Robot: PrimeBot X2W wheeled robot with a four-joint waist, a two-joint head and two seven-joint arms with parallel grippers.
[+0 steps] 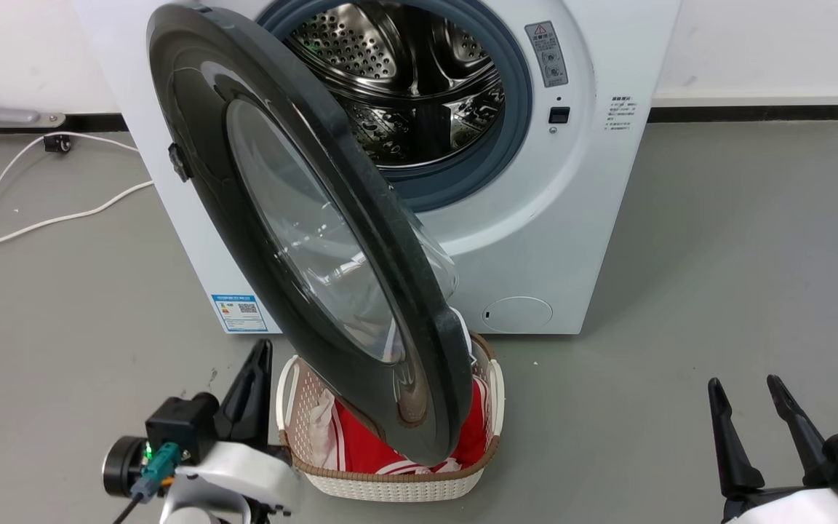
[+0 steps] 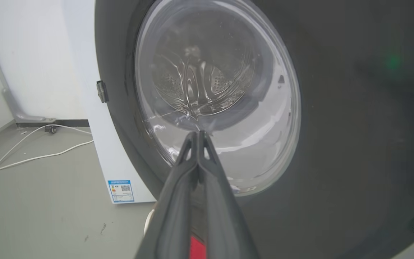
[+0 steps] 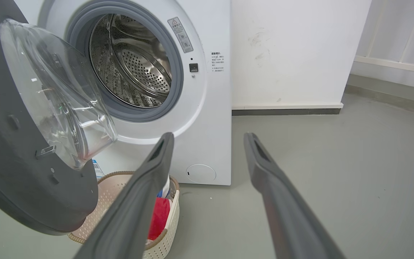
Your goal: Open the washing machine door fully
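the washing machine door (image 1: 310,233) is swung out from the front on its left-side hinge and stands at an angle, outer face to the robot's left and free edge pointing roughly at the camera. in the head view its lower edge hangs in front of the laundry basket (image 1: 390,482) and hides most of it. you get some white weave, the brown rim and a bit of red cloth (image 1: 361,453), but can't tell what else is in there. the steel drum (image 1: 404,73) is exposed, though the door cuts off its left part and the machine's top runs out of frame.

the left gripper (image 2: 197,134) has its fingers pressed together with nothing between them. in its wrist view the tips sit in front of the door's clear glass centre, and i can't tell if they touch it or stop just short. the head view doesn't help, since only one dark finger shows there, low beside the basket's left edge and near the door's bottom rim.

the right gripper (image 1: 744,382) is spread open and empty, well apart from the door at the lower right over bare grey floor (image 1: 717,255). its wrist view gets the door's inner side with the domed glass sticking out, the door's left part cropped away.

the small round white flap (image 1: 517,314) sits low on the machine front. the sticker text is too small to read.
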